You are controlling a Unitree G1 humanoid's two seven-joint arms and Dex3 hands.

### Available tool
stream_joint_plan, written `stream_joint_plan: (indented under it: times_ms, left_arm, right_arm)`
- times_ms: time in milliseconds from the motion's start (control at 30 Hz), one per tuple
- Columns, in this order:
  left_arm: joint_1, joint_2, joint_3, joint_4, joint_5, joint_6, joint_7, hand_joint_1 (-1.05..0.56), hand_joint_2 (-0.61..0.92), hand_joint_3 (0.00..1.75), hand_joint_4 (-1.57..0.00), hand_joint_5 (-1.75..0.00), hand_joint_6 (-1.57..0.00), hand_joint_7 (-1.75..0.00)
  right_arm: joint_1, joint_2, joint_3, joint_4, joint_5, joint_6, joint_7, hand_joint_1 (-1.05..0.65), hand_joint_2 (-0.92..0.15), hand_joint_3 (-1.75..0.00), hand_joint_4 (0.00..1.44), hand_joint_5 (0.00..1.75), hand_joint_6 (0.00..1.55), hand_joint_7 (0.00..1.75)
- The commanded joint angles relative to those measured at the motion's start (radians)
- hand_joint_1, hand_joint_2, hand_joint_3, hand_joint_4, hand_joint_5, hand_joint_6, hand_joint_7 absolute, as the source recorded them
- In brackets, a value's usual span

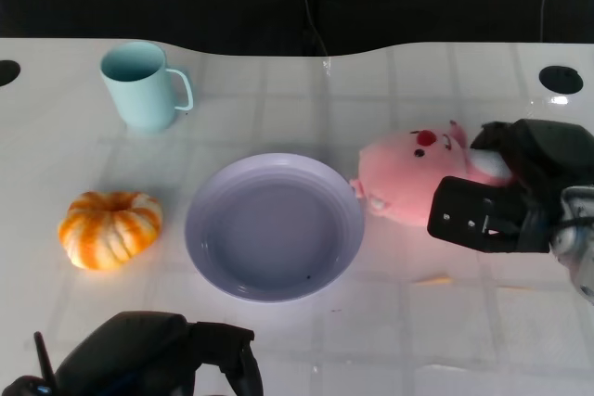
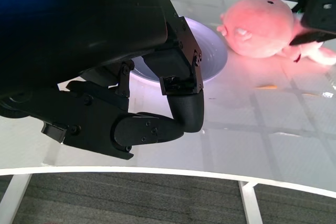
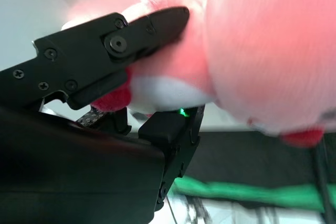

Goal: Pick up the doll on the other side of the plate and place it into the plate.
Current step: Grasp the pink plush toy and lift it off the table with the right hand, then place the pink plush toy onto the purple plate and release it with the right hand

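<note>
Head view: pink plush pig doll (image 1: 418, 178) lying on its side on the white table (image 1: 390, 322), just right of the lavender plate (image 1: 274, 225), snout end close to or touching the rim, body running away from the plate toward the right hand (image 1: 506, 192). Long axis roughly across the table, left to right. Right hand closed around the doll's rear half, black fingers over the far side and a flat black pad across the near side; right wrist view confirms fingers (image 3: 105, 51) pressed into pink and white fabric. Whether the doll has left the tabletop is hard to tell from these angles; probably resting or barely raised.

Plate bare inside, lying directly left of the doll, so the coming move looks like a short carry leftward over the near rim, then release. Right hand plainly the nearer one and already in charge of the doll.

Left hand (image 1: 176, 359) low at the table's near edge, well apart from plate and doll; in the left wrist view its fingers (image 2: 184, 103) curl inward with nothing between them.

Further out: orange-and-white striped pumpkin (image 1: 109, 229) left of the plate, pale teal mug (image 1: 141, 85) beyond it toward the far edge, a small tan scrap (image 1: 433, 279) on the table near the doll.
</note>
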Motion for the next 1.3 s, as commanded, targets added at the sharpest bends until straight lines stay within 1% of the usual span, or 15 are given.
stream_joint_plan:
  times_ms: [33,67,100,167,200,267,367,400,633,800,967,1067,1167,1267,1300]
  left_arm:
    - [-0.003,0.018,0.015,0.017,-0.007,-0.016,0.008,-0.36,0.92,0.41,-0.68,-1.39,-0.7,-0.99]
    - [-0.004,0.019,0.016,0.02,-0.008,-0.018,0.007,-0.36,0.92,0.41,-0.68,-1.38,-0.7,-0.99]
    - [-0.005,0.02,0.017,0.021,-0.008,-0.018,0.004,-0.36,0.92,0.41,-0.68,-1.39,-0.69,-0.99]
    - [-0.007,0.022,0.018,0.024,-0.007,-0.021,0.003,-0.37,0.92,0.42,-0.68,-1.39,-0.69,-0.99]
    - [-0.008,0.023,0.018,0.027,-0.007,-0.023,0.003,-0.37,0.92,0.42,-0.68,-1.4,-0.69,-0.99]
    - [-0.009,0.023,0.019,0.031,-0.008,-0.026,0.004,-0.37,0.92,0.41,-0.68,-1.39,-0.69,-0.99]
    - [-0.009,0.021,0.02,0.032,-0.011,-0.021,0.0,-0.36,0.92,0.41,-0.68,-1.4,-0.69,-0.99]
    - [-0.009,0.021,0.02,0.032,-0.011,-0.022,0.001,-0.36,0.92,0.41,-0.68,-1.4,-0.69,-0.99]
    - [-0.014,0.019,0.014,0.046,-0.005,-0.029,0.007,-0.36,0.92,0.41,-0.67,-1.41,-0.69,-0.99]
    - [-0.02,0.009,0.004,0.057,-0.001,-0.03,0.014,-0.36,0.92,0.4,-0.67,-1.4,-0.69,-0.99]
    - [-0.024,-0.001,-0.006,0.055,0.007,-0.024,0.017,-0.35,0.92,0.4,-0.67,-1.42,-0.7,-0.99]
    - [-0.024,-0.006,-0.01,0.052,0.013,-0.021,0.017,-0.35,0.92,0.41,-0.66,-1.41,-0.69,-0.99]
    - [-0.023,-0.01,-0.014,0.054,0.023,-0.029,0.029,-0.35,0.92,0.4,-0.66,-1.4,-0.7,-0.99]
    - [-0.023,-0.012,-0.017,0.05,0.031,-0.028,0.028,-0.35,0.92,0.4,-0.68,-1.4,-0.7,-1.0]
    - [-0.024,-0.012,-0.018,0.046,0.034,-0.025,0.025,-0.35,0.92,0.4,-0.68,-1.4,-0.7,-1.0]
  right_arm:
    - [0.035,-0.035,-0.05,-0.092,0.033,-0.027,-0.064,-0.24,-0.54,-0.99,0.91,1.74,0.76,1.58]
    - [0.044,-0.037,-0.061,-0.119,0.039,-0.021,-0.064,-0.25,-0.5,-1.06,0.92,1.74,0.75,1.62]
    - [0.052,-0.039,-0.073,-0.148,0.045,-0.012,-0.062,-0.25,-0.45,-1.13,0.9,1.74,0.75,1.62]
    - [0.067,-0.042,-0.099,-0.206,0.055,0.009,-0.053,-0.24,-0.4,-1.19,0.87,1.75,0.76,1.58]
    - [0.075,-0.041,-0.112,-0.233,0.062,0.015,-0.05,-0.23,-0.37,-1.22,0.88,1.75,0.74,1.64]
    - [0.086,-0.042,-0.126,-0.274,0.067,0.027,-0.044,-0.23,-0.35,-1.26,0.9,1.75,0.74,1.7]
    - [0.098,-0.042,-0.141,-0.326,0.078,0.028,-0.031,-0.22,-0.32,-1.31,0.92,1.75,0.76,1.7]
    - [0.101,-0.041,-0.144,-0.345,0.082,0.027,-0.025,-0.21,-0.31,-1.34,0.93,1.75,0.76,1.73]
    - [0.079,-0.02,-0.143,-0.443,0.106,0.017,0.047,-0.2,-0.29,-1.39,0.95,1.75,0.77,1.74]
    - [0.04,0.02,-0.132,-0.518,0.121,0.029,0.137,-0.22,-0.31,-1.36,0.95,1.75,0.77,1.75]
    - [0.001,0.063,-0.087,-0.536,0.097,-0.004,0.184,-0.21,-0.32,-1.34,0.96,1.75,0.78,1.73]
    - [-0.018,0.098,-0.057,-0.531,0.092,0.002,0.222,-0.21,-0.37,-1.25,0.95,1.75,0.76,1.74]
    - [-0.034,0.127,-0.026,-0.527,0.084,0.005,0.259,-0.2,-0.37,-1.18,0.91,1.75,0.73,1.75]
    - [-0.045,0.153,0.009,-0.489,0.071,-0.03,0.26,-0.21,-0.41,-1.11,0.92,1.75,0.72,1.75]
    - [-0.047,0.161,0.018,-0.475,0.068,-0.041,0.255,-0.22,-0.44,-1.06,0.92,1.75,0.72,1.75]
